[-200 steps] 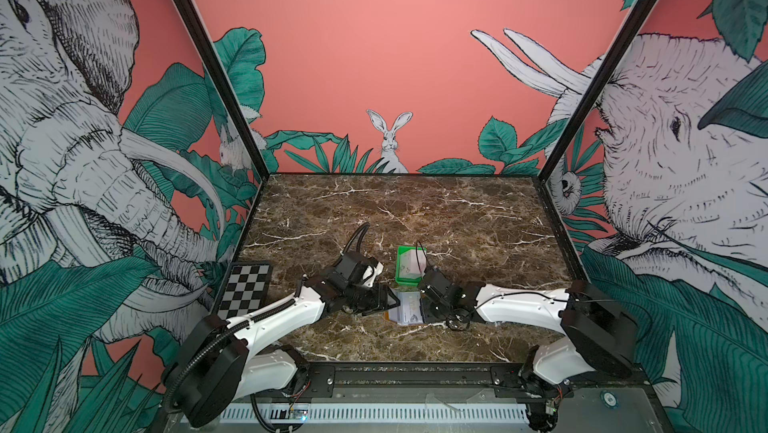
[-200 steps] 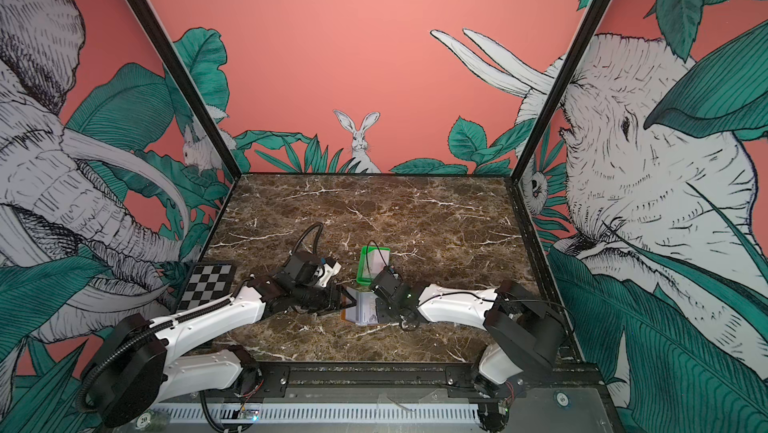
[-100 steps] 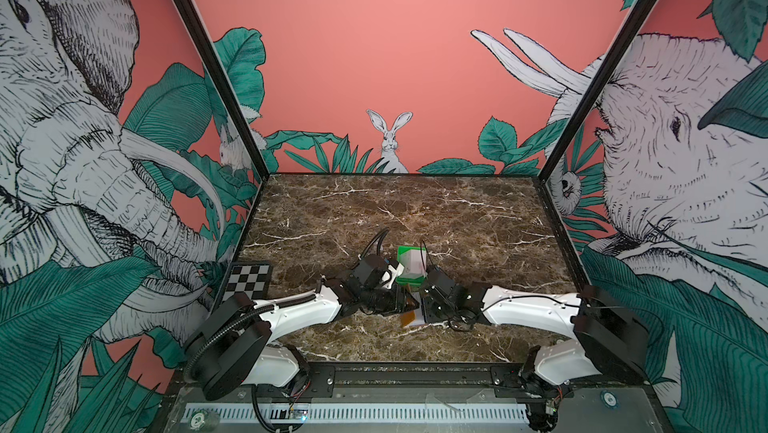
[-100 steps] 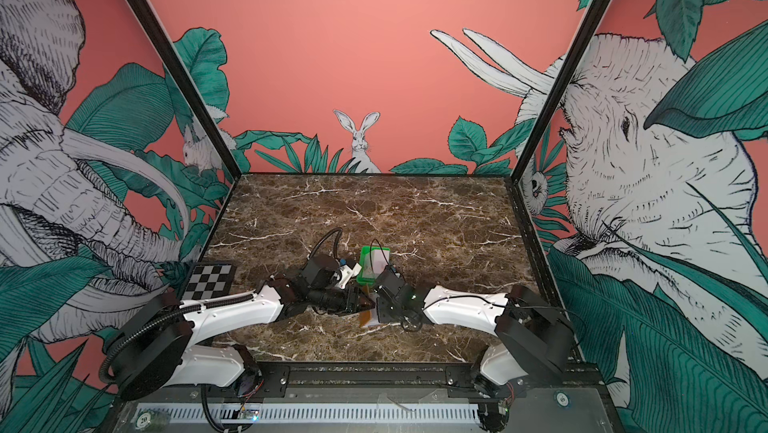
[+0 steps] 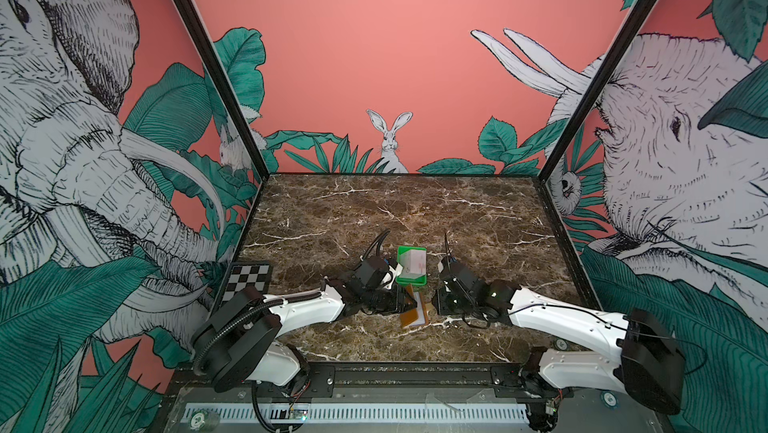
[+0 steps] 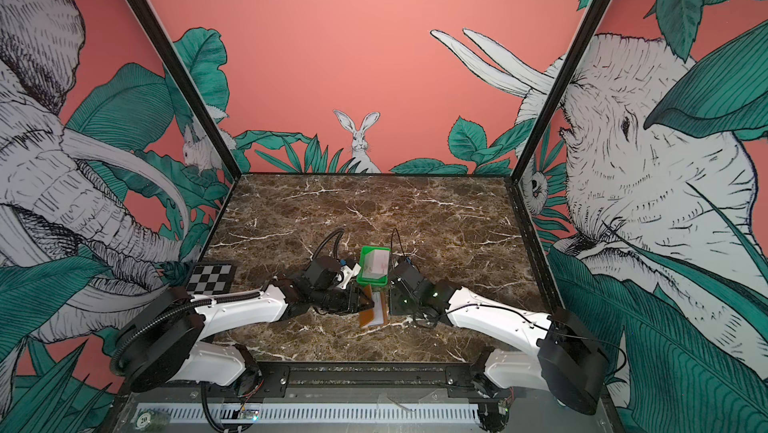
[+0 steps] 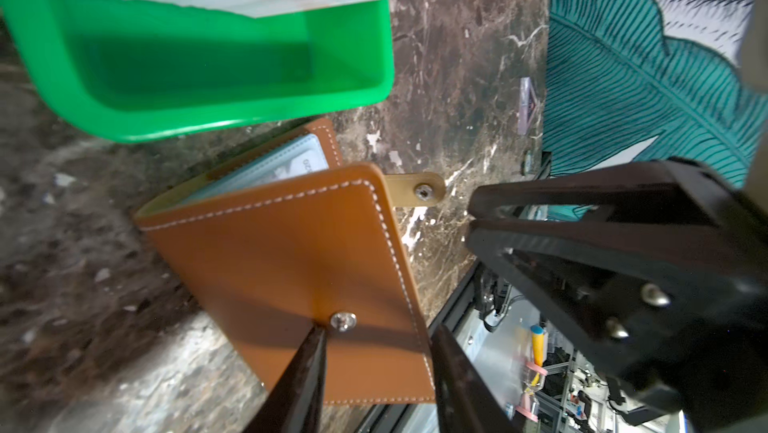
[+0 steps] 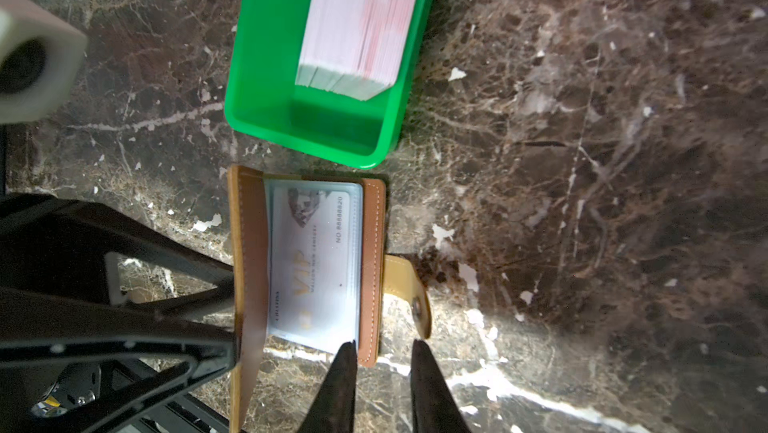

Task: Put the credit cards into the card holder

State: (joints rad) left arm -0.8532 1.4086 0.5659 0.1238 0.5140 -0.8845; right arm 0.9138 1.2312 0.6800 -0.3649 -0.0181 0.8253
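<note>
Bright, even light in both top views, with slight bowing at the edges. Wrist views are softer, blurred close up, with pale glare on the counter (image 7: pixel 174 352).

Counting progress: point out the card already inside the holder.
The pale VIP-printed card, sleeved inside the open card holder. The other cards stand stacked in the green tray.

I am flanking the card holder (image 5: pixel 409 318) with my left gripper (image 5: pixel 401 299) and right gripper (image 5: pixel 435 306), near the green tray (image 5: pixel 411 281).
</note>
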